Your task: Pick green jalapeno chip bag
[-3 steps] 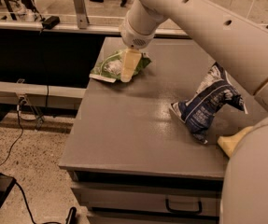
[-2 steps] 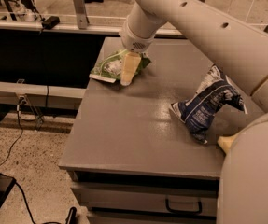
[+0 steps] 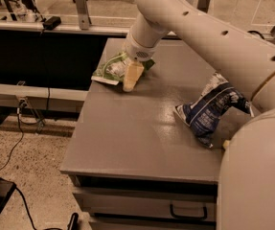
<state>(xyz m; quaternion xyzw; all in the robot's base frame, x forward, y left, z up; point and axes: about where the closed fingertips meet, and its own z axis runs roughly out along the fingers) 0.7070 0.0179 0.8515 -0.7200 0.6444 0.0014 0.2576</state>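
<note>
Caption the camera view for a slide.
Gripper at the wrinkled light-green foil chip bag near the grey table's far edge; dark blue-and-white chip bag sits apart.

My gripper (image 3: 131, 74) is over the far-left part of a grey cabinet top (image 3: 137, 128); a handled drawer (image 3: 142, 202) sits below. Speckled floor (image 3: 36, 176) with black cables (image 3: 16, 143) lies left.

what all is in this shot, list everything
green jalapeno chip bag: one, light green with white panel, far left corner of the table
chip bag: one, dark blue and white, right side of the table, crumpled
other gripper's finger pad: one, pale yellow, right edge of the table, mostly hidden
table: one, grey, centre, with a drawer below
box: one, black, on the ledge behind
cables: several, black, floor at left
arms: two, white, one reaching across from the right
gripper: one, pale yellow, down on the green bag
</note>
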